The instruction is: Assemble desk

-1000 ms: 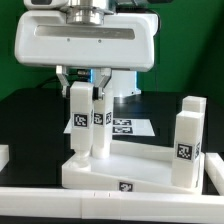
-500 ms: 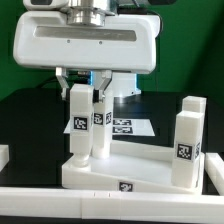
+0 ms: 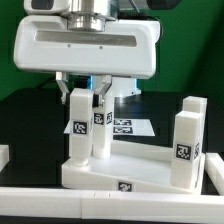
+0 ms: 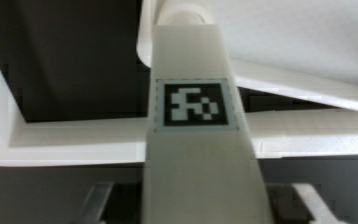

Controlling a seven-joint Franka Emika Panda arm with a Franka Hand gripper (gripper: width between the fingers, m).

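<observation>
A Franka arm's gripper (image 3: 90, 82) hangs over the near-left corner of the desk's tabletop panel (image 3: 125, 170), as the exterior view frames it, with two white square legs standing upright close together beneath it. One leg (image 3: 79, 125) rises from the corner of the panel, its black-and-white tag facing the camera; a second leg (image 3: 100, 125) stands just beside it on the exterior view's right, reaching up behind the right finger. The gripper appears closed on the first leg near its top, though the wide white wrist housing hides the contact itself, so the grasp is a likely reading, not a certainty. The wrist view looks straight down a tagged leg (image 4: 199, 120) toward the panel's raised rim (image 4: 87, 140). Two further legs (image 3: 186, 145) already stand at the far end of the panel from the gripper, on the exterior view's right. The panel lies on the black surface (image 3: 30, 120), with the marker board (image 3: 128, 127) flat behind it and a white border rail (image 3: 110, 205) in front. The step in hand looks to be seating a leg into its round socket; the next move would call for keeping the leg upright while turning or pressing it home, then letting go without tipping its neighbour.
</observation>
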